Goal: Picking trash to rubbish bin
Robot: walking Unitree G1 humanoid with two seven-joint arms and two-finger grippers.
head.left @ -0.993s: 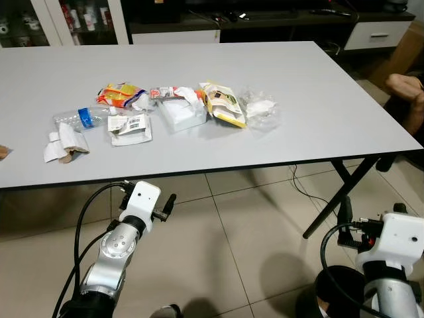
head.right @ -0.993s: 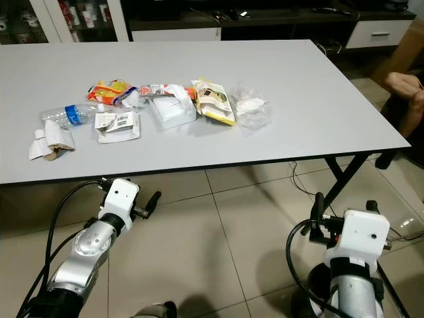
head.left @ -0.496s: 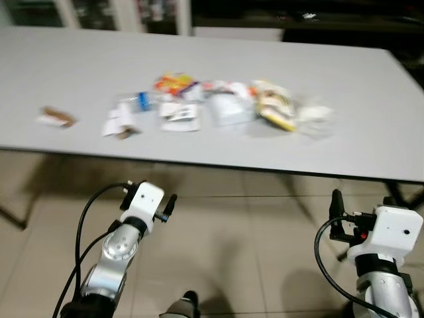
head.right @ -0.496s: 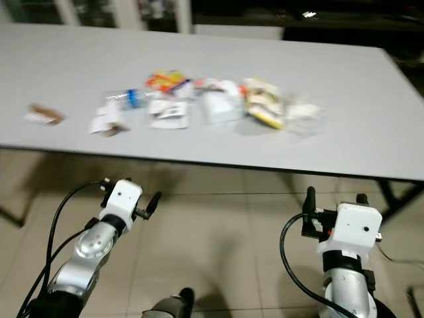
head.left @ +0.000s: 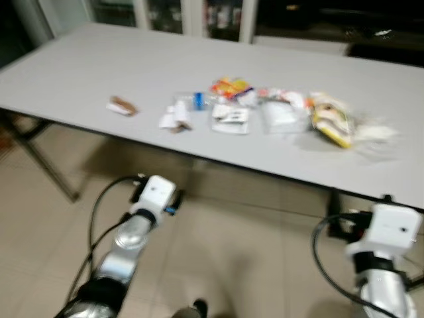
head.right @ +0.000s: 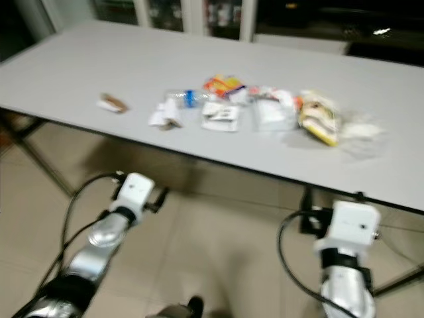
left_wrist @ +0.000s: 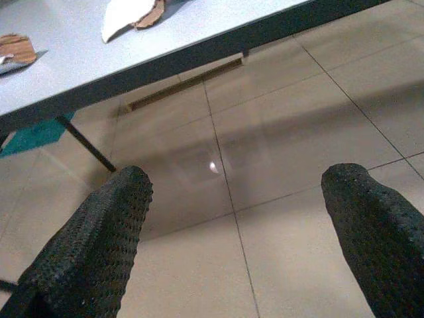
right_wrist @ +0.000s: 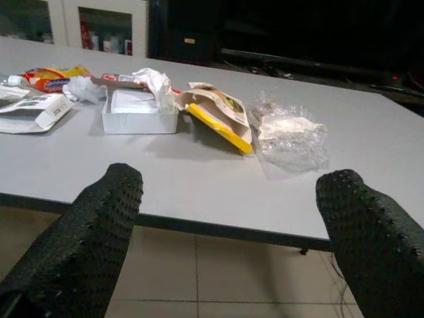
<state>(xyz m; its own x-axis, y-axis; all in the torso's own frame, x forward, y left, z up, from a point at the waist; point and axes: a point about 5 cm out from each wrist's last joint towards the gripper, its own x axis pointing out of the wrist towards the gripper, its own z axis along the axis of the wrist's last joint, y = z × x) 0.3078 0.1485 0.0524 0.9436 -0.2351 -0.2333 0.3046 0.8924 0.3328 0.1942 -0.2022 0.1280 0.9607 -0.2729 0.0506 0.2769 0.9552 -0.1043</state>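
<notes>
Right wrist view: trash in reach of sight, nothing yet in hand

Right wrist view looks across the counter [right_wrist: 199, 192] edge at a row of rubbish: a white box [right_wrist: 140, 109] with crumpled paper on it, a yellow-edged packet [right_wrist: 215, 109] leaning just beside it, and a crumpled clear wrapper [right_wrist: 291, 136] a little further along. The right pincer [right_wrist: 232, 232] is spread wide and empty, held above and short of the counter edge.

From the head, blurred, the same litter lies in a loose line on the counter, with a plastic bottle [head.left: 189, 101], a flat white pouch [head.left: 232, 119] and a small brown scrap [head.left: 122, 106] lying apart toward the robot's left. The left pincer [left_wrist: 232, 232] is also wide open with nothing in it, aimed at the tiled floor [left_wrist: 285, 132] under the counter edge. I cannot make out a rubbish bin.

My judgement: this is the approach step, before any pick. The next move calls for settling in front of the litter, bringing one arm over the counter top, and choosing a single piece, likely the nearest to the right arm
</notes>
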